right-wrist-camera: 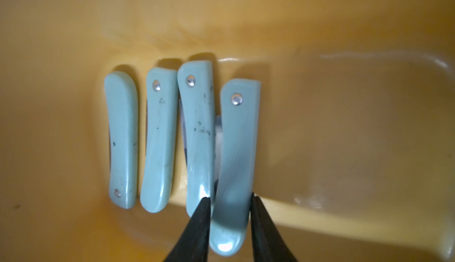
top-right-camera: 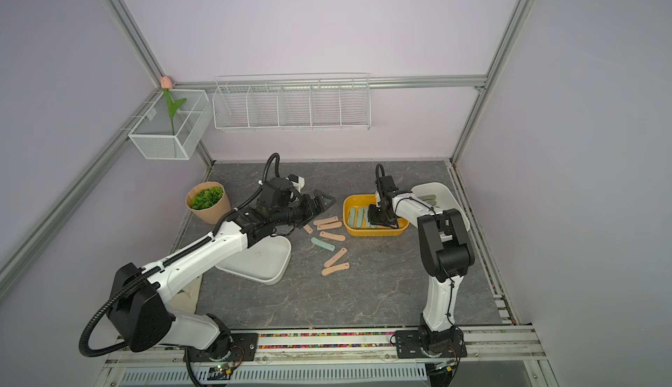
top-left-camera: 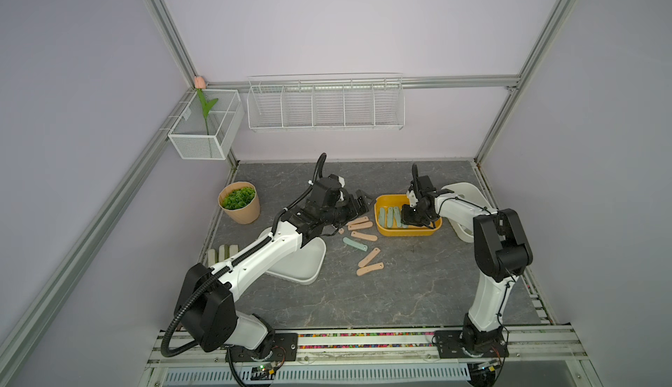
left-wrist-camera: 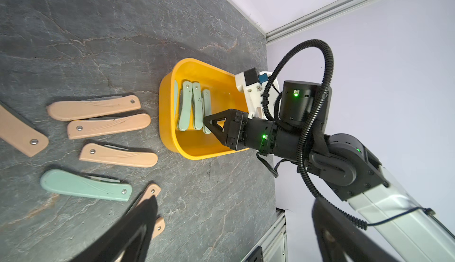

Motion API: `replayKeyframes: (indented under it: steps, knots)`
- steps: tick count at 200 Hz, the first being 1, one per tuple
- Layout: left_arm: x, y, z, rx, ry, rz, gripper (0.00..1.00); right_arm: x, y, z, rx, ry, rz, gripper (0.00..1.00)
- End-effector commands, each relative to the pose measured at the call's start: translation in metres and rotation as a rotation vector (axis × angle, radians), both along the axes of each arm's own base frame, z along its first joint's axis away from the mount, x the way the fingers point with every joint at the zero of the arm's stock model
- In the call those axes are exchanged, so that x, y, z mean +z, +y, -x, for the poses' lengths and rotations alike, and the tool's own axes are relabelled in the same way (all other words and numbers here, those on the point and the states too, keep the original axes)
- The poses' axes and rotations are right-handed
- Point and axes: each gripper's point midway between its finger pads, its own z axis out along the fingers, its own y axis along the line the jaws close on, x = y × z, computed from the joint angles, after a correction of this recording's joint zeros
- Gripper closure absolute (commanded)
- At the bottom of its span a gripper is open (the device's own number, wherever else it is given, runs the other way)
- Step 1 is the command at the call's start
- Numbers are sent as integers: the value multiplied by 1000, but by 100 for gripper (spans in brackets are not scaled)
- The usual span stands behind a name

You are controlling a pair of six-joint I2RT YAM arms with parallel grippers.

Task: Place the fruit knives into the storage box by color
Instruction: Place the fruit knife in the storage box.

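Top views both show the sort partly done, by my reading. Well left of the yellow oval plastic tub (top-right-camera: 374, 235) lies a white rounded tray (top-right-camera: 254, 261), partly under the left arm. Just left of the tub the left hand (top-right-camera: 323, 201) hovers over the grey stone-patterned bench (top-right-camera: 327, 301), fingers spread wide and holding nothing. Left of the tub and a little nearer the robot lie six peach-pink folded fruit knives (top-right-camera: 329, 225) and one loose mint-teal folded knife (top-right-camera: 323, 245).

Inside the tub, the right wrist view shows three mint-teal knives (right-wrist-camera: 160, 137) lying side by side. The right hand (right-wrist-camera: 230, 198) pinches the near end of a fourth mint-teal knife (right-wrist-camera: 237, 150), a fingertip against each long edge. Right of the tub, a second white tray (top-right-camera: 449, 194) holds olive grey-green knives (top-right-camera: 430, 197).

Trouble seems likeliest at the release. The fourth knife appears raised at its near end and crowds its neighbour with its own exposed blade, so it could settle askew on top instead of flat. The finger wedged between those two could drag the neighbour as the hand backs out.

Left of the tub, two peach-pink knives touch, so a pinch there may lift or shove both. The left hand is near the tub's left rim, so reaching in now risks striking the right arm. A peach-pink knife dropped in this tub would spoil the colour sort.
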Motion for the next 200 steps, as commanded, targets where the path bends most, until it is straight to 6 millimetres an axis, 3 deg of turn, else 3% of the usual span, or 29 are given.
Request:
replayKeyframes:
  steps: [1, 28, 68, 107, 124, 171, 200]
  knots:
    - [24, -2, 0, -6, -51, 33, 1, 4, 2, -7, 4, -17, -18, 59]
    - [25, 1, 3, -6, -52, 32, 1, 16, 5, -7, 22, -47, -40, 55]
    - [19, 14, 14, 10, -44, 20, 1, 61, 11, 4, 48, -127, -89, 53]
    - [3, 39, 30, 43, -38, -21, 1, 92, 33, 33, 169, -190, -95, 49]
    - [-7, 51, 35, 60, -25, -27, 1, 100, 52, 51, 243, -209, -86, 45]
    - [-18, 103, 30, 166, 13, 19, 1, 96, 105, 91, 429, -226, -34, 37]
    - [-14, 129, 25, 206, 10, 29, 1, 72, 136, 104, 540, -186, 10, 37]
